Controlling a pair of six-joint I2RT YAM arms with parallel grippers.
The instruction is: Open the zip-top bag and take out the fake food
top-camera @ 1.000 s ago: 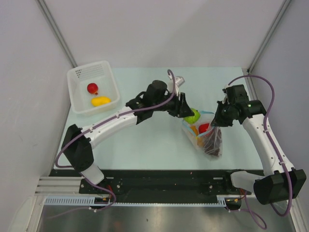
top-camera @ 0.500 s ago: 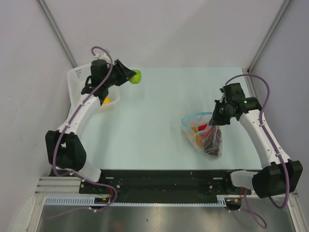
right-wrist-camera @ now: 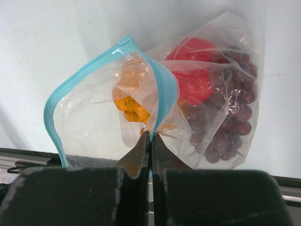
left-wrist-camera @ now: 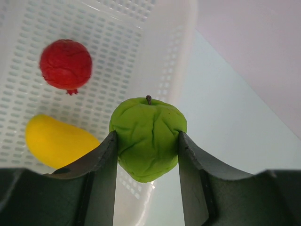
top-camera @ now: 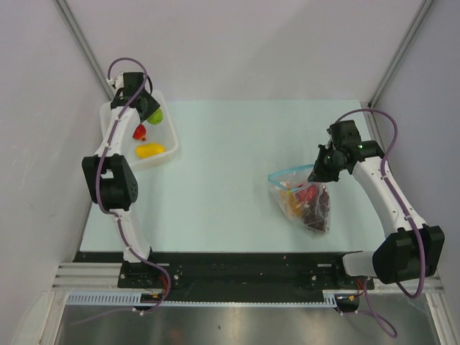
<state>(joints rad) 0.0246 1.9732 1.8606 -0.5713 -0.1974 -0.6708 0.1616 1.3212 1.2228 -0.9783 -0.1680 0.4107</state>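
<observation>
My left gripper is shut on the green round fruit, held over the rim of the white basket; the fruit also shows in the top view. A red round fruit and a yellow piece lie in the basket. My right gripper is shut on the teal zip strip of the clear zip-top bag, whose mouth stands open. Inside it are an orange piece, a red fruit and a purple grape bunch.
The basket stands at the table's far left corner against the left wall. The bag lies on the pale table at the right. Grey walls close in the sides and back.
My left arm has carried the green fruit from the bag across the table to the basket. My right gripper has kept its hold on the zip strip, shifting slightly left.
</observation>
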